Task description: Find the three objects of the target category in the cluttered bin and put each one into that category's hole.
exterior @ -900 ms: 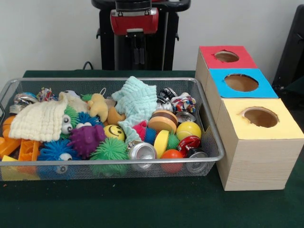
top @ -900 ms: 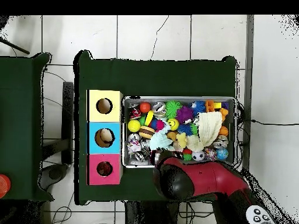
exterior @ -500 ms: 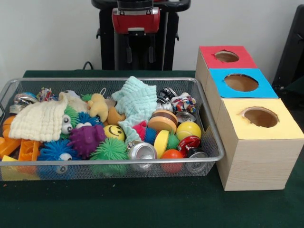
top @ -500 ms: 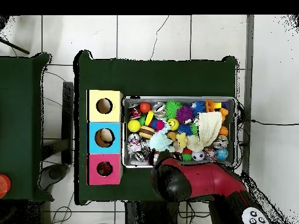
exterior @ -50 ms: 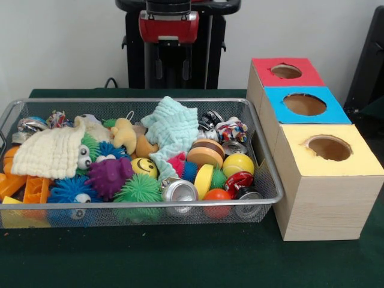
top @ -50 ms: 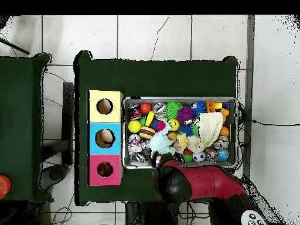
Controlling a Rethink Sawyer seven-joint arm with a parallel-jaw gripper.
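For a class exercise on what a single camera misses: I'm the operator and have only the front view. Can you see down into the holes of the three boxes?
Observer: Yes, from overhead. A pale thing lies inside the hole of the blue box.
Operator: Where is the arm over the bin?
Observer: The arm crosses the bin at its rim on the robot's side. Its end is at the edge of the pale green cloth.
Operator: Anything beside the table?
Observer: A second green table stands beyond the boxes, with a strip of tiled floor between.
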